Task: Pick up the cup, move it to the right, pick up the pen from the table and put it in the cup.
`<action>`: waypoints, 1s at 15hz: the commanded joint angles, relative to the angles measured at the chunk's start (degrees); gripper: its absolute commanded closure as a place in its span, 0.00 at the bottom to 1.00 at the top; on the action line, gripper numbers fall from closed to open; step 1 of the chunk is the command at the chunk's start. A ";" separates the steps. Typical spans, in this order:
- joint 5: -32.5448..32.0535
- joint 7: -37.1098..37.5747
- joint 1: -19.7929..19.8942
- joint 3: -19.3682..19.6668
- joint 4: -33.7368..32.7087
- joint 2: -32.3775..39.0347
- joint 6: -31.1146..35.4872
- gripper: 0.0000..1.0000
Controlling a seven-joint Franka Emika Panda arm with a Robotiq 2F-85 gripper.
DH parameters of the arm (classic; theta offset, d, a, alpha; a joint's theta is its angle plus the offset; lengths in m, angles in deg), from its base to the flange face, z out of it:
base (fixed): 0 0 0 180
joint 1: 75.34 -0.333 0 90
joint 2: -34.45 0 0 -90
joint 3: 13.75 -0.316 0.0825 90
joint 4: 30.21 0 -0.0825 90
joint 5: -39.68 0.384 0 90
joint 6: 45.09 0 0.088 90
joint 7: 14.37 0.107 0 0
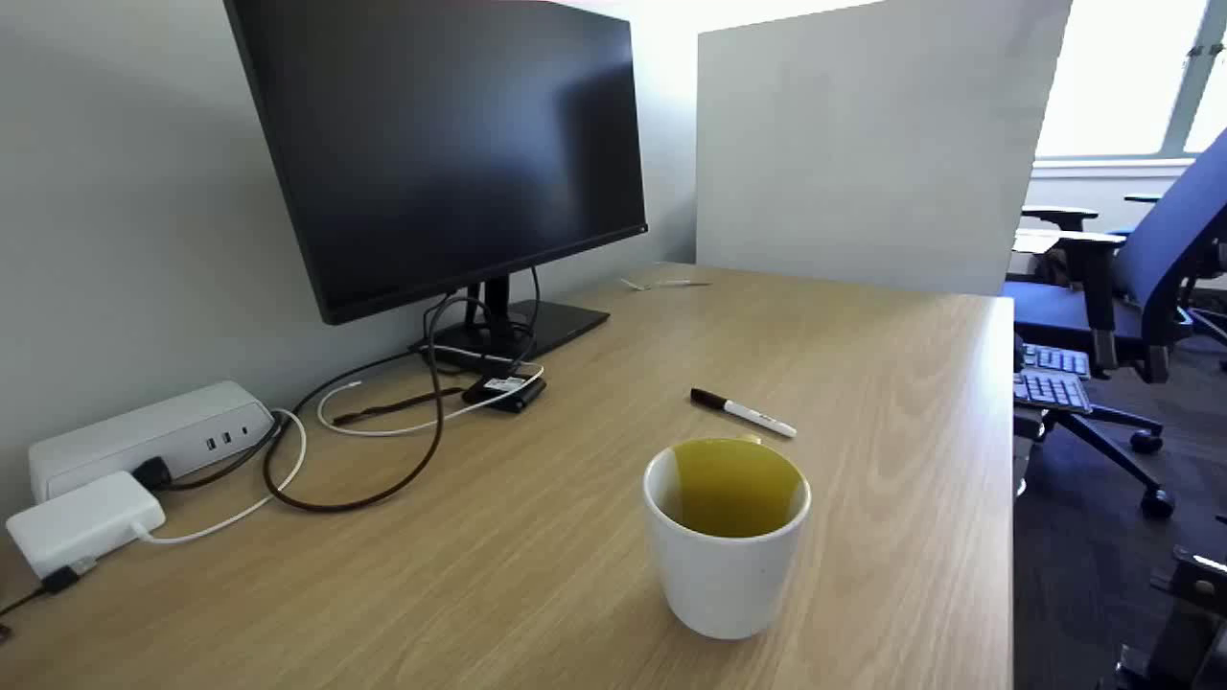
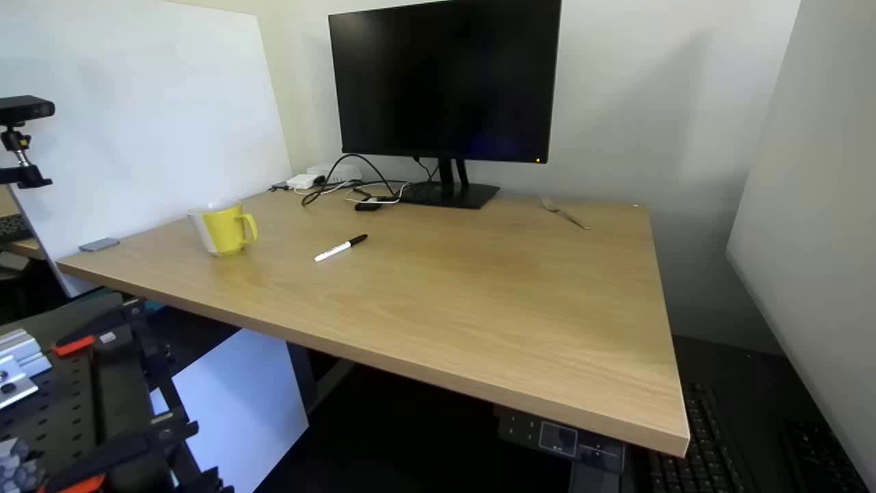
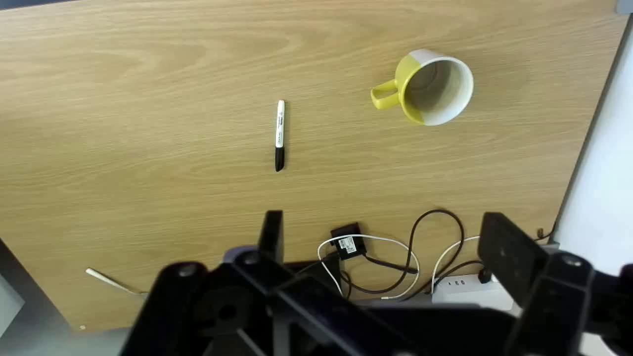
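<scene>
The cup (image 1: 726, 585) is a mug standing upright on the table (image 1: 537, 585). In an exterior view it is half white, half yellow with a yellow handle (image 2: 222, 231). In the wrist view its mouth (image 3: 430, 89) is open and its handle points left toward the pen. The pen (image 1: 744, 413) lies flat on the table near the handle side, white barrel and black cap; it also shows in an exterior view (image 2: 341, 248) and the wrist view (image 3: 280, 134). My gripper (image 3: 383, 220) is open and empty, high above the table. It is not in either exterior view.
A monitor (image 2: 448, 82) stands at the back of the table. Looped cables and a black adapter (image 3: 348, 242) lie by its base, with a white power box (image 1: 153, 436) beside them. A fork (image 2: 564, 214) lies near the back edge. A white panel (image 2: 144, 116) borders the cup's side.
</scene>
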 commanded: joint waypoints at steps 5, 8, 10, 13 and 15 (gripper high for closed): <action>0.02 -0.02 0.07 -0.05 -0.21 0.02 -0.21 0.00; 0.02 -0.02 0.07 -0.05 -0.21 0.02 -0.21 0.00; 0.02 -0.02 0.07 -0.04 -0.21 0.02 -0.21 0.00; -0.17 -1.04 0.12 0.02 -0.88 3.19 1.18 0.00; -0.12 -1.50 -0.08 -0.33 -1.02 6.67 2.33 0.00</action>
